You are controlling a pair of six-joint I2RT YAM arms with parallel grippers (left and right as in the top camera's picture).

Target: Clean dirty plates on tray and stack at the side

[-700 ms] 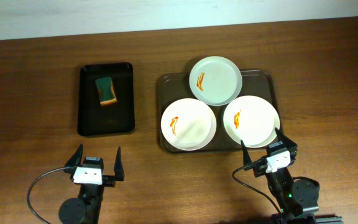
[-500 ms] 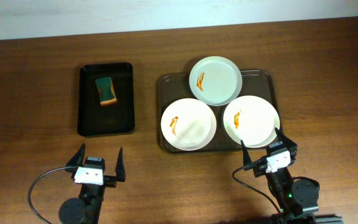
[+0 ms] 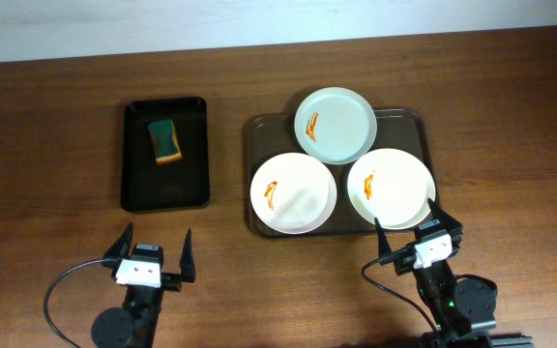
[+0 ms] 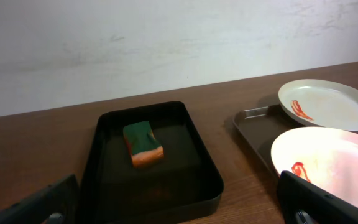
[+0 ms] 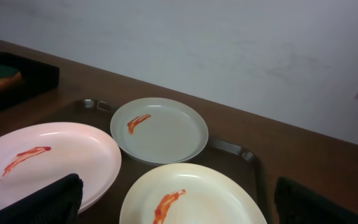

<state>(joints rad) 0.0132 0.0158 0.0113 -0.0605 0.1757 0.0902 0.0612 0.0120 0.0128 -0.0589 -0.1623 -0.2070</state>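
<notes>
Three white plates lie on the dark brown tray (image 3: 409, 121): a back plate (image 3: 335, 124), a front-left plate (image 3: 293, 192) and a front-right plate (image 3: 390, 187), each with an orange-red smear. My left gripper (image 3: 152, 250) is open and empty near the table's front left, facing the black tray. My right gripper (image 3: 406, 224) is open and empty just in front of the front-right plate (image 5: 191, 199). The right wrist view also shows the back plate (image 5: 159, 129) and front-left plate (image 5: 42, 158). The left wrist view shows two plates (image 4: 328, 104) (image 4: 328, 165).
A smaller black tray (image 3: 165, 155) at the left holds a green and orange sponge (image 3: 165, 140), which also shows in the left wrist view (image 4: 143, 144). Bare wood table surrounds both trays. A white wall runs behind the table.
</notes>
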